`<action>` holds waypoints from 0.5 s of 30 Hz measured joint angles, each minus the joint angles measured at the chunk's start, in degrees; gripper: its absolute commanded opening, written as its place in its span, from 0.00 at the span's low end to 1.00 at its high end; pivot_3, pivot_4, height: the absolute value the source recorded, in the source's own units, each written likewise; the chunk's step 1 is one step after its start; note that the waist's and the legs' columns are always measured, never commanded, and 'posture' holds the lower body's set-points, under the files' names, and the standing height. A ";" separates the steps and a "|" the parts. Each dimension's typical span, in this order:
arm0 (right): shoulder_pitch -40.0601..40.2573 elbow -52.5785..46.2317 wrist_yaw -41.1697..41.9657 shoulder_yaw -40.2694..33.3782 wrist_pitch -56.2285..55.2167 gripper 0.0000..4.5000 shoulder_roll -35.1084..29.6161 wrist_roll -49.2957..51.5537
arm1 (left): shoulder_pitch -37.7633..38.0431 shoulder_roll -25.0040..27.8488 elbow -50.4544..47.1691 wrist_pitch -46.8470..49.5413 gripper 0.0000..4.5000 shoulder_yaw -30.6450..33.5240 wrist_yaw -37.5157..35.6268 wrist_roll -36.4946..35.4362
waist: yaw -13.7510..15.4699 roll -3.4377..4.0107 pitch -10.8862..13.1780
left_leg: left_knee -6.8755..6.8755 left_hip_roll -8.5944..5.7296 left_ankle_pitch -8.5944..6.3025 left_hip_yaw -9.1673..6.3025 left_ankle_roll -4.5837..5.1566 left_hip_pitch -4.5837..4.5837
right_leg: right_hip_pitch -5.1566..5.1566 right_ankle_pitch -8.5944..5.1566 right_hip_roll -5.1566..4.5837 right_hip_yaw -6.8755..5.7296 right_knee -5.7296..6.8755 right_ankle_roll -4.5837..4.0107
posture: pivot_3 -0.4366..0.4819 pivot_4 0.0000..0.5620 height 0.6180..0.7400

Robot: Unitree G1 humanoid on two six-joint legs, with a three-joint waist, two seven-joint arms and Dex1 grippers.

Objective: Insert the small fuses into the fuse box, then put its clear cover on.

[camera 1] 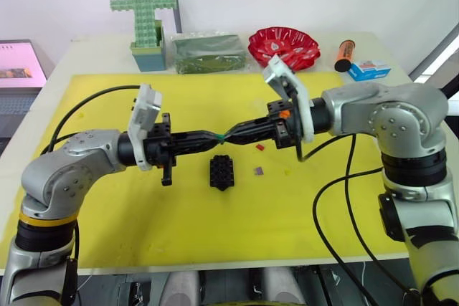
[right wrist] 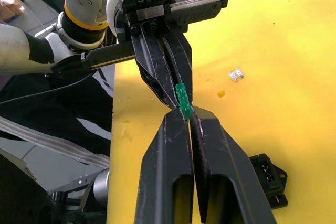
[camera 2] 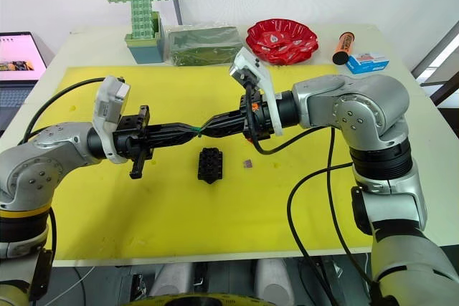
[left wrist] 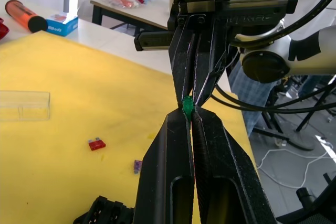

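Above the yellow mat (camera 1: 143, 227), mid-air, green fuse (left wrist: 187, 104) is pinched at both ends: left gripper (camera 1: 215, 136) and right gripper (camera 1: 235, 133) meet tip to tip, both clamped narrow on it. Fuse box (camera 1: 221, 172) sits on the mat just below that meeting point, touching neither gripper. Red fuse (camera 1: 259, 147) and purple-grey fuse (camera 1: 257, 170) lie on the mat just right of the box; grey fuse (right wrist: 237, 74) lies apart. Clear cover (left wrist: 24, 105) lies on the mat, well off from the box. Behind the mat: green packet (camera 1: 208, 51), red bowl (camera 1: 284, 46), orange marker (camera 1: 345, 54), small blue box (camera 1: 368, 70); its writing is unreadable.
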 measured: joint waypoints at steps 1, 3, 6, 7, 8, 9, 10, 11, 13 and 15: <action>-0.01 0.00 -0.05 0.00 0.07 0.00 0.02 0.01 | 0.01 0.00 0.00 0.00 0.00 -0.01 0.00 0.05 | 0.01 0.00 0.00 | 0.00 0.00 0.00 0.00 0.00 0.00 | 0.00 0.00 0.00 0.00 0.00 0.00 | 0.48 0.27 1.00; -0.03 0.00 -0.13 0.00 0.16 0.00 0.05 0.02 | 0.01 0.00 0.00 0.00 0.00 -0.01 0.00 0.13 | 0.01 0.00 0.00 | 0.01 0.00 0.00 0.00 0.00 0.00 | 0.00 0.00 0.00 0.00 0.00 0.00 | 0.48 0.27 1.00; -0.04 0.01 -0.22 0.00 0.24 0.00 0.09 0.04 | 0.01 -0.01 0.00 0.00 0.00 -0.01 0.01 0.24 | 0.01 0.00 0.00 | 0.01 0.00 0.00 0.00 0.00 0.00 | 0.00 0.00 0.00 0.00 0.01 0.00 | 0.48 0.27 1.00; -0.04 0.01 -0.25 0.00 0.24 0.00 0.10 0.04 | 0.01 -0.01 0.00 0.00 0.00 -0.01 0.04 0.25 | 0.00 0.00 0.00 | 0.01 0.00 0.00 0.00 0.00 0.00 | 0.00 0.00 0.00 0.00 0.00 0.00 | 0.48 0.27 1.00; -0.04 0.01 -0.28 0.00 0.24 0.00 0.11 0.04 | 0.01 -0.01 0.00 0.00 0.00 -0.01 0.06 0.25 | 0.01 0.00 0.00 | 0.02 0.00 0.00 0.00 0.00 0.00 | 0.00 0.00 0.00 0.00 0.01 0.00 | 0.48 0.27 1.00; -0.04 0.01 -0.29 0.00 0.24 0.00 0.11 0.04 | 0.00 0.00 0.01 0.19 0.05 0.00 0.10 0.17 | 0.00 0.00 0.00 | 0.02 0.00 0.00 0.00 0.00 0.00 | 0.00 0.00 0.00 0.00 0.01 0.00 | 0.48 0.27 1.00; -0.04 0.01 -0.28 0.03 0.27 0.00 0.12 0.04 | -0.13 0.15 0.06 0.78 0.11 -0.02 0.18 -0.22 | 0.01 0.00 0.00 | 0.02 0.00 0.00 0.00 0.00 0.00 | 0.01 0.00 0.00 0.00 0.01 0.00 | 0.48 0.27 1.00; -0.04 -0.02 -0.26 0.05 0.21 0.00 0.34 0.07 | -0.43 0.86 0.19 2.00 0.16 -0.36 0.24 -0.45 | -0.02 0.00 0.00 | 0.02 0.00 0.00 -0.01 0.00 0.00 | 0.01 0.00 0.00 0.00 0.02 0.00 | 0.48 0.27 1.00; -0.03 -0.08 -0.24 0.15 -0.14 0.00 0.25 -0.05 | -1.54 2.66 0.69 5.07 0.29 -1.38 0.50 -0.87 | 0.01 0.00 0.00 | 0.03 0.00 0.00 -0.02 0.00 0.00 | 0.01 0.00 0.00 0.00 0.03 0.00 | 0.48 0.27 1.00; -0.01 -0.60 0.05 1.54 -2.06 0.00 -0.07 -1.52 | -3.78 3.26 2.02 6.92 0.45 -2.39 1.77 -0.65 | 0.07 0.00 0.00 | 0.05 0.00 0.00 -0.02 0.00 0.00 | 0.03 0.00 0.00 0.00 0.03 0.00 | 0.48 0.27 1.00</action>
